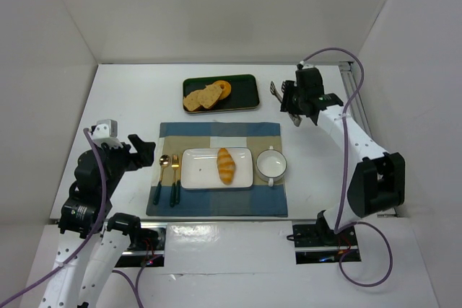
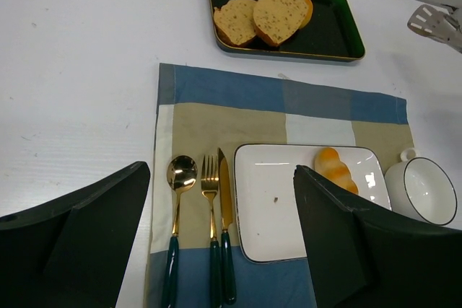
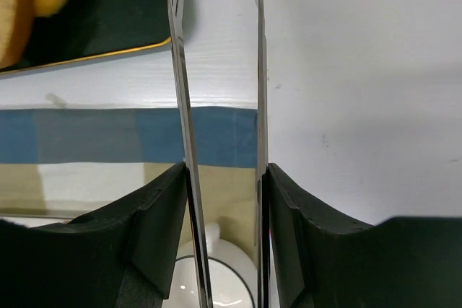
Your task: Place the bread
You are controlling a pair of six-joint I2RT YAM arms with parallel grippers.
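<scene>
Bread (image 1: pixel 226 165) (image 2: pixel 334 169) lying on white plate (image 1: pixel 195 171) (image 2: pixel 271 207), right of the plate's middle, long axis running near to far, far tapered end reaching the far rim, touched by neither gripper. Plate resting at the centre of blue-and-tan checked placemat (image 1: pixel 216 135) (image 2: pixel 216 113) on white table (image 1: pixel 130 99). Left of the plate, on the placemat: gold spoon (image 1: pixel 163 171) (image 2: pixel 181 173), fork (image 1: pixel 175 171) (image 2: pixel 210 178) and knife (image 2: pixel 224 200), side by side, dark green handles toward the near edge. Just right of the plate, also on the placemat: white cup (image 1: pixel 260 164) (image 2: pixel 404 178), upright. Beyond the placemat, dark tray (image 1: pixel 244 95) (image 2: pixel 328 30) (image 3: pixel 123 5) bearing toast slices (image 1: pixel 201 98) (image 2: pixel 256 18) overlapping each other, with round orange-brown bun (image 1: pixel 224 89) behind them. Left gripper (image 1: pixel 141 151) (image 2: pixel 222 178) at the near left of the table, off the placemat's left edge, jaws spread wide with nothing between them, pointed toward the cutlery and plate. Right gripper (image 1: pixel 289 99) (image 3: pixel 226 171) raised at the far right, near the tray's right end and well apart from the bread, jaws pressed against the two thin metal arms of tongs (image 1: pixel 277 91) (image 2: pixel 433 23) (image 3: pixel 180 70); arms of the tongs parallel with a gap between them, slotted tips toward the tray, nothing held in the tips.
</scene>
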